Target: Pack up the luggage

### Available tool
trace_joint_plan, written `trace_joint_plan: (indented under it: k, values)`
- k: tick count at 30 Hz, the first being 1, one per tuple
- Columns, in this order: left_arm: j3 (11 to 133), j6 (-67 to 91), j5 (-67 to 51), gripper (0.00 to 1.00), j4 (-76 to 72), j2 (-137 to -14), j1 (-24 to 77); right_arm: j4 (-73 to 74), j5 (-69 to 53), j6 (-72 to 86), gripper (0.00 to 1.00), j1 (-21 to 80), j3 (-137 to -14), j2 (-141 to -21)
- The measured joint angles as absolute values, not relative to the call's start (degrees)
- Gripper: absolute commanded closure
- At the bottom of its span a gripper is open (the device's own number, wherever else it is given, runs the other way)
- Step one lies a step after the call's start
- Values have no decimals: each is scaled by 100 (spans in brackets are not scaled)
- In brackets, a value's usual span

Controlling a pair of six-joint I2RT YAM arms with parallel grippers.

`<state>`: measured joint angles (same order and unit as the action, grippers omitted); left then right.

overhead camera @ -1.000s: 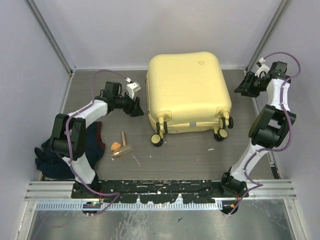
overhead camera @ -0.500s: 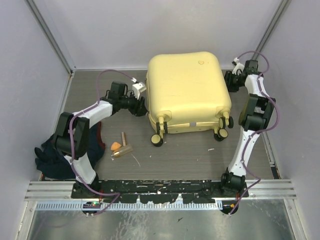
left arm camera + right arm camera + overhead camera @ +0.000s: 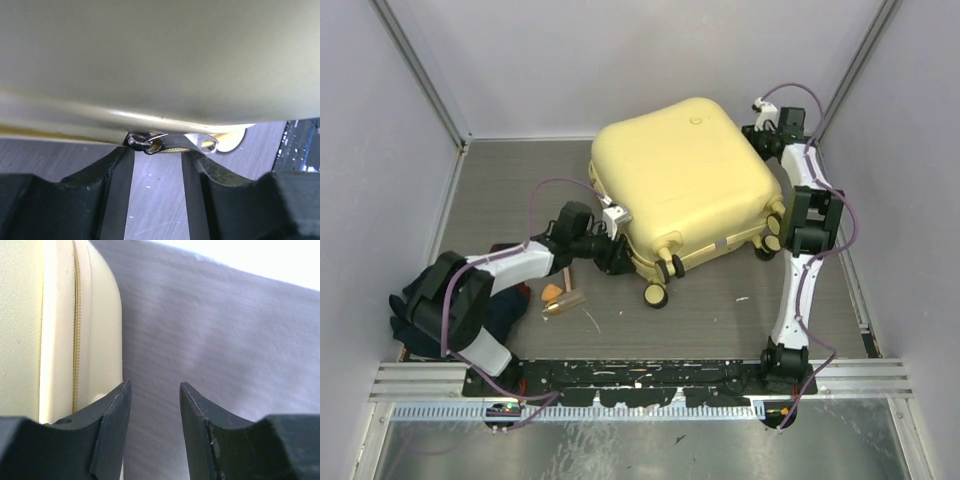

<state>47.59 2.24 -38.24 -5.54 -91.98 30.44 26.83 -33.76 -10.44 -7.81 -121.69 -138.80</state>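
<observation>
The luggage (image 3: 680,180) is a pale-yellow hard-shell suitcase lying closed and flat, turned at an angle, with its wheels (image 3: 655,295) toward the near side. My left gripper (image 3: 620,262) is at its near-left corner. In the left wrist view the left gripper (image 3: 157,152) is open under the shell (image 3: 160,55), and a metal zipper pull (image 3: 175,142) lies across the fingertips. My right gripper (image 3: 752,135) is at the far-right corner. In the right wrist view the right gripper (image 3: 152,387) is open and holds nothing, with its left finger beside the case wall (image 3: 55,330) and its zipper seam (image 3: 76,315).
A heap of dark clothes (image 3: 420,310) lies by the left arm's base. An orange piece (image 3: 551,293) and small wooden and brass items (image 3: 567,298) lie on the floor in front of the left gripper. Grey walls close in the table on three sides.
The suitcase has turned counter-clockwise and slid left. My left gripper moved along its side to the near-left corner. My right gripper came in to the far-right corner.
</observation>
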Motion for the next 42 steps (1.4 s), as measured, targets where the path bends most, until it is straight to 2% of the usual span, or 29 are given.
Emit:
trace_joint_plan:
  k: [5, 12, 14, 19, 24, 29, 36, 42]
  values:
    - [4547, 187, -3771, 50, -325, -8512, 3356, 2414, -3446, -1022, 36, -373, -12801, -14114]
    - [4241, -67, -3710, 40, 119, -7109, 3074, 2565, -3798, -738, 31, -558, -12936, -13590]
    - [4248, -64, -3688, 34, 167, -6772, 2753, 2615, -3826, -578, 32, -899, -12698, -13039]
    - [4453, -54, -3634, 32, 558, -6589, 1717, 2613, -3852, -298, 34, -1966, -11153, -10954]
    - [5229, 287, -3627, 33, 854, -7336, 504, 2711, -4064, -49, 39, -2620, -8965, -8521]
    - [6292, 829, -3514, 36, 873, -8418, -176, 3098, -4357, 255, 43, -2716, -6958, -6949]
    - [8206, 1522, -3315, 37, 996, -10289, -381, 3669, -4353, 972, 51, -2821, -4877, -5859]
    - [9445, 1903, -3500, 40, 1033, -11686, -381, 3371, -4265, 1616, 57, -2823, -3758, -5601]
